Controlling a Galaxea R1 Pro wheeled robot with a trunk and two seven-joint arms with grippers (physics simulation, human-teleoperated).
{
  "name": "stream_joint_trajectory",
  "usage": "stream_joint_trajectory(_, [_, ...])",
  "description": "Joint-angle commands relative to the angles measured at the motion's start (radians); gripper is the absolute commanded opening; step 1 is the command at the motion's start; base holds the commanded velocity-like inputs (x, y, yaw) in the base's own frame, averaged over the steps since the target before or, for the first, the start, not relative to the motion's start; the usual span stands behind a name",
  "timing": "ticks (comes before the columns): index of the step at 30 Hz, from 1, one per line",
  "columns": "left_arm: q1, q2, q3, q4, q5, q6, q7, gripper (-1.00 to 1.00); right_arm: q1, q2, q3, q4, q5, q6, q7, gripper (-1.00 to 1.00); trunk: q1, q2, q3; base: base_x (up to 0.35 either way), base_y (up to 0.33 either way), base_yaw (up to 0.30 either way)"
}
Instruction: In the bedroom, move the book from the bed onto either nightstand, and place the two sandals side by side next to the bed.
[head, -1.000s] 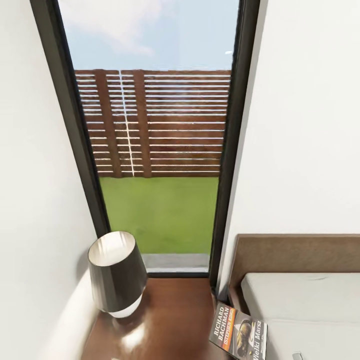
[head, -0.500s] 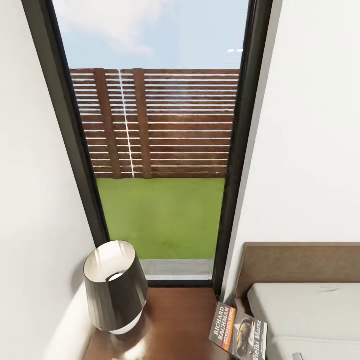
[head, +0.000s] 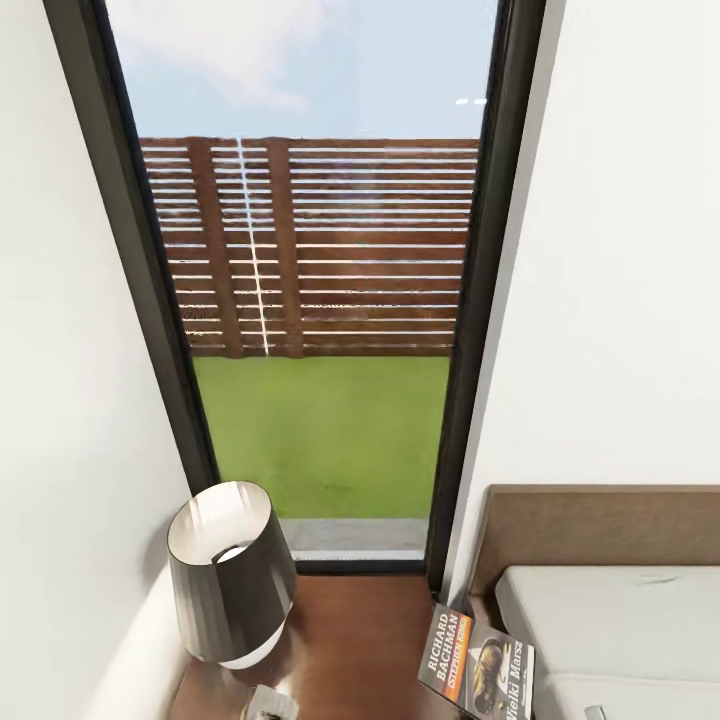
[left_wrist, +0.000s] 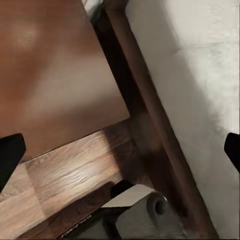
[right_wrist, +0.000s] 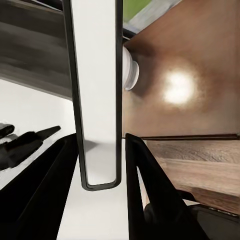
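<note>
Pale grey part (head: 270, 705) pops up at bottom edge beside lamp (head: 228, 575); camera steady. Your right gripper (right_wrist: 100, 145) looks clamped on book (head: 478, 665), upright, long axis toward window, at nightstand (head: 350, 630) edge beside bed (head: 610, 610). Left gripper (left_wrist: 121, 152) spread wide, empty. Bare top lies left of book: likely shift left, lower.

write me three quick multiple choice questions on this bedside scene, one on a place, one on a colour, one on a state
1. Where does the lamp stand?
A on the mattress
B on the nightstand
C on the grass outside

2. What colour is the band on the cover of the book?
A orange
B green
C purple

3. How is the left gripper?
A shut on the book
B shut on the lamp
C open

Answers:
1 B, its base rests on the glossy brown top.
2 A, an orange strip runs beside the white lettering.
3 C, its fingertips sit far apart with nothing between them.
</note>
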Motion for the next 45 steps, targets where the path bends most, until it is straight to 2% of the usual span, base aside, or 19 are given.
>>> stream_joint_trajectory(1, [-0.001,0.001,-0.008,-0.013,0.012,0.022,-0.052,1.0,-0.002,0.0,0.005,0.003,-0.01,0.01,0.004,-1.0,0.001,-0.002,-0.002,0.0,0.0,0.0])
stream_joint_trajectory(2, [-0.004,0.002,-0.008,-0.041,0.025,0.079,-0.135,1.0,-0.002,0.0,0.005,0.003,-0.01,0.01,0.004,-1.0,0.001,-0.002,-0.002,0.0,0.0,0.0])
stream_joint_trajectory(5, [-0.009,0.012,-0.008,-0.134,0.051,0.201,-0.254,1.0,-0.002,0.0,0.006,0.003,-0.01,0.01,0.004,-1.0,0.001,-0.002,-0.002,0.0,0.0,0.0])
stream_joint_trajectory(9, [-0.012,0.016,-0.007,-0.288,0.072,0.351,-0.306,1.0,-0.002,0.0,0.007,0.003,-0.01,0.01,0.004,-1.0,0.001,-0.002,-0.002,0.0,0.0,0.0])
stream_joint_trajectory(14, [-0.012,0.014,-0.013,-0.375,0.115,0.475,-0.354,1.0,-0.002,0.0,0.006,0.003,-0.01,0.01,0.003,-1.0,0.001,-0.002,-0.002,0.0,0.0,0.0])
stream_joint_trajectory(15, [-0.011,0.016,-0.013,-0.378,0.118,0.481,-0.369,1.0,-0.002,0.0,0.006,0.003,-0.01,0.01,0.003,-1.0,0.001,-0.002,-0.002,0.0,0.0,0.0])
stream_joint_trajectory(18, [-0.004,0.035,-0.015,-0.384,0.123,0.492,-0.482,1.0,-0.002,0.0,0.007,0.003,-0.01,0.01,0.003,-1.0,0.001,-0.002,-0.002,0.0,0.0,0.0])
stream_joint_trajectory(19, [-0.002,0.049,-0.015,-0.383,0.124,0.488,-0.527,1.0,-0.002,0.0,0.007,0.003,-0.01,0.01,0.003,-1.0,0.001,-0.002,-0.002,0.0,0.0,0.0])
stream_joint_trajectory(23, [0.0,0.088,-0.015,-0.364,0.128,0.473,-0.618,1.0,-0.002,0.0,0.008,0.003,-0.01,0.01,0.003,-1.0,0.001,-0.002,-0.002,0.0,0.0,0.0])
stream_joint_trajectory(28, [0.001,0.103,-0.017,-0.318,0.126,0.457,-0.74,1.0,-0.002,0.001,0.008,0.003,-0.01,0.01,0.001,-1.0,0.001,-0.002,-0.002,0.0,0.0,0.0])
stream_joint_trajectory(30, [0.001,0.103,-0.017,-0.306,0.126,0.439,-0.786,1.0,-0.002,0.028,0.009,0.001,-0.01,0.011,-0.036,-1.0,0.001,-0.002,-0.002,0.0,0.0,0.0])
stream_joint_trajectory(31, [0.001,0.1,-0.017,-0.305,0.126,0.437,-0.794,1.0,-0.002,0.051,0.009,-0.001,-0.01,0.011,-0.067,-1.0,0.001,-0.002,-0.002,0.0,0.0,0.0])
stream_joint_trajectory(33, [0.001,0.077,-0.017,-0.305,0.125,0.435,-0.802,1.0,-0.002,0.141,0.009,-0.011,-0.008,0.019,-0.18,-1.0,0.001,-0.002,-0.002,0.0,0.0,0.0])
stream_joint_trajectory(34, [0.001,0.052,-0.015,-0.307,0.124,0.437,-0.805,1.0,-0.004,0.212,0.008,-0.016,-0.009,0.024,-0.287,-1.0,0.001,-0.002,-0.002,0.0,0.0,0.0])
stream_joint_trajectory(35, [0.001,0.045,-0.015,-0.311,0.124,0.439,-0.806,1.0,-0.004,0.237,0.008,-0.024,-0.01,0.026,-0.339,-1.0,0.001,-0.002,-0.002,0.0,0.0,0.0])
stream_joint_trajectory(37, [0.0,0.037,-0.014,-0.32,0.124,0.441,-0.807,1.0,-0.005,0.263,0.007,-0.052,-0.011,0.029,-0.4,-1.0,0.001,-0.002,-0.002,0.0,0.0,0.0])
stream_joint_trajectory(40, [-0.003,0.033,-0.012,-0.35,0.126,0.452,-0.809,1.0,-0.007,0.315,0.007,-0.154,-0.012,0.036,-0.465,-1.0,0.001,-0.002,-0.002,0.0,0.0,0.0])
stream_joint_trajectory(43, [-0.004,0.033,-0.011,-0.375,0.127,0.478,-0.809,1.0,-0.008,0.335,0.007,-0.229,-0.012,0.071,-0.481,-1.0,0.001,-0.002,-0.002,0.0,0.0,0.0])
stream_joint_trajectory(45, [-0.005,0.034,-0.01,-0.401,0.128,0.502,-0.81,1.0,-0.009,0.345,0.007,-0.302,-0.013,0.141,-0.488,-1.0,0.001,-0.002,-0.002,0.0,0.0,0.0])
